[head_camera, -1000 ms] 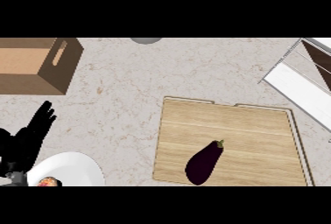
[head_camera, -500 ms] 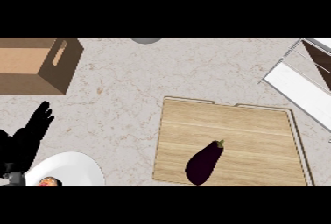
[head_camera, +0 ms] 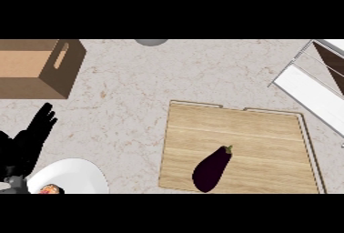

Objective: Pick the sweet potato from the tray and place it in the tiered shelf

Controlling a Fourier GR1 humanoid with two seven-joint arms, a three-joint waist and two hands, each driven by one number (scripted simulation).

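Observation:
A dark purple sweet potato lies on the wooden tray (head_camera: 269, 136) at the lower middle, its stem toward the upper right. The tiered shelf (head_camera: 316, 86), white with metal rails, stands at the right edge. My left hand (head_camera: 30, 141) rests open at the left edge, fingers straight and pointing up, far from the tray. The right hand shows nowhere.
A wooden crate (head_camera: 40, 66) with a handle slot stands at the upper left. A white plate (head_camera: 70, 177) with some food at its lower rim sits under my left hand. A grey round object (head_camera: 151, 42) peeks in at the top edge.

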